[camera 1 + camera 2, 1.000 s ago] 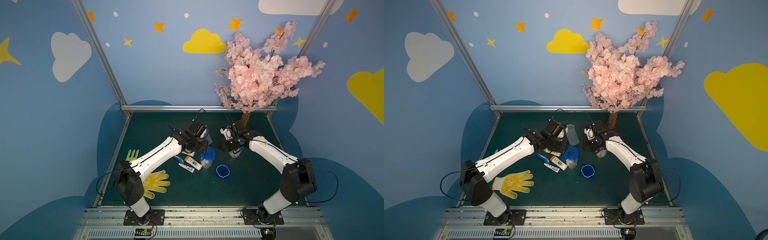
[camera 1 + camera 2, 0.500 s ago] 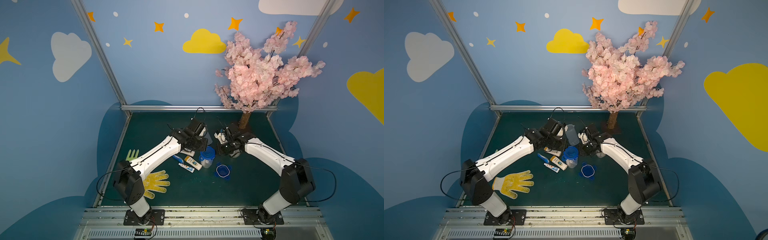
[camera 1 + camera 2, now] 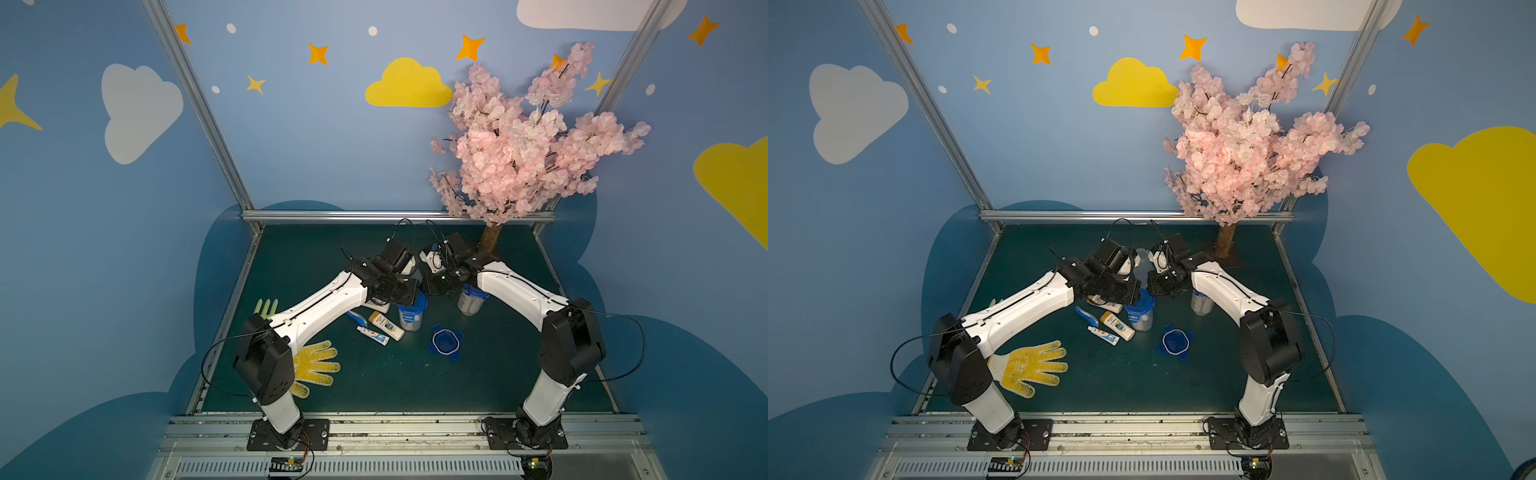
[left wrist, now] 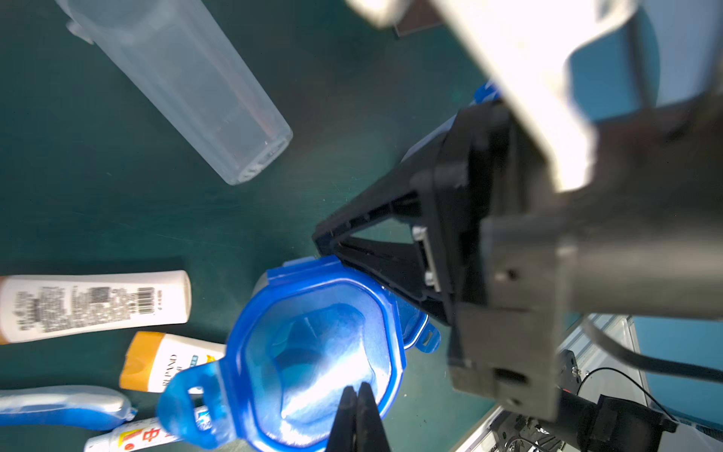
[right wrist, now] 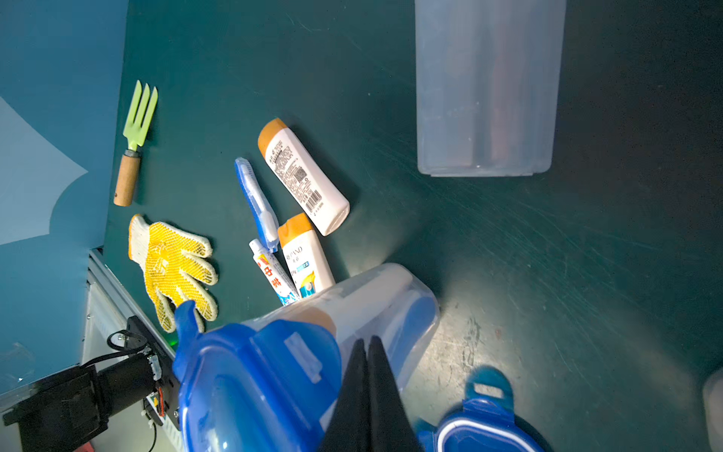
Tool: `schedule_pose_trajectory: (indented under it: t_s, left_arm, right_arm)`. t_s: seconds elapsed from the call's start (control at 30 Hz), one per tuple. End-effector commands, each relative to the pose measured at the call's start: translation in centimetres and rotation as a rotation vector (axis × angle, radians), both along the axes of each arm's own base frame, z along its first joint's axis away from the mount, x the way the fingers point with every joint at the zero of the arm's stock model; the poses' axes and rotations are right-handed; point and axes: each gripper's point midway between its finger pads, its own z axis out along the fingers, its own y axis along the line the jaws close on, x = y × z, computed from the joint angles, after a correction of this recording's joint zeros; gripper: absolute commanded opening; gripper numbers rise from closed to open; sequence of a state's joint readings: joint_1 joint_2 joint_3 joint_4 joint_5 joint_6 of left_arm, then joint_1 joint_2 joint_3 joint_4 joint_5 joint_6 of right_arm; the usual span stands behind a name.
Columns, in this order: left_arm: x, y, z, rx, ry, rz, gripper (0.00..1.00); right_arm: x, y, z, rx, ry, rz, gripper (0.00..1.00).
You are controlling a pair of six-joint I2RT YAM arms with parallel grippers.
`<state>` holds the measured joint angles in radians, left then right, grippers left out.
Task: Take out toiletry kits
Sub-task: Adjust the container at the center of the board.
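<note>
Loose toiletry kit pieces lie on the green mat: a white bottle with a yellow cap [image 3: 386, 326], a second bottle [image 5: 303, 176], a toothpaste tube [image 3: 372, 335] and a blue toothbrush [image 3: 357, 318]. Just right of them stands a clear jar [image 3: 411, 316] under a blue lid [image 4: 317, 352], with a white bottle showing through its wall. My left gripper [image 4: 358, 391] hangs shut over that lid. My right gripper [image 5: 367, 344] is shut too, its tips at the lid's edge beside a tab. In both top views the two grippers meet above this jar.
An empty clear jar [image 5: 485, 90] lies on its side behind the grippers. Another lidded jar [image 3: 471, 301] stands under the right arm. A loose blue lid [image 3: 445, 341] lies in front. A yellow glove [image 3: 313, 365] and green fork [image 5: 137, 129] are at the left, a blossom tree [image 3: 490, 241] at the back right.
My right gripper has moved left, from beside the right-hand jar to the edge of the middle jar's lid. The left arm has barely shifted.
</note>
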<state>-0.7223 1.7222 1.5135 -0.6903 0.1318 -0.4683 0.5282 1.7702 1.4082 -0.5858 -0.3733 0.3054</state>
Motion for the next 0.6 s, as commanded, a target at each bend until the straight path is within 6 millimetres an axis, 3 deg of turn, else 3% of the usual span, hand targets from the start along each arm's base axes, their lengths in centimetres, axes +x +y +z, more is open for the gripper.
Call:
schedule_pose_trajectory:
  t_s: [0.0,0.23,0.37,0.57]
  left_arm:
    - [0.2,-1.1,0.5,-0.024,0.002,-0.022,0.02]
    - [0.9,-1.3,-1.0,0.001,0.018,-0.019,0.02]
    - [0.9,-1.0,-1.9,0.014,0.037,-0.011,0.02]
    - [0.6,-0.2,-3.3,0.021,0.065,0.009,0.02]
  right_arm:
    - [1.2,-0.1,1.5,0.063,-0.028,0.002,0.0]
    - [-0.1,-3.5,1.9,0.071,-0.048,-0.066,0.0]
    - [-1.8,-5.0,2.2,0.141,-0.054,-0.085,0.19]
    - [-4.7,-4.4,4.5,0.325,-0.105,-0.042,0.33]
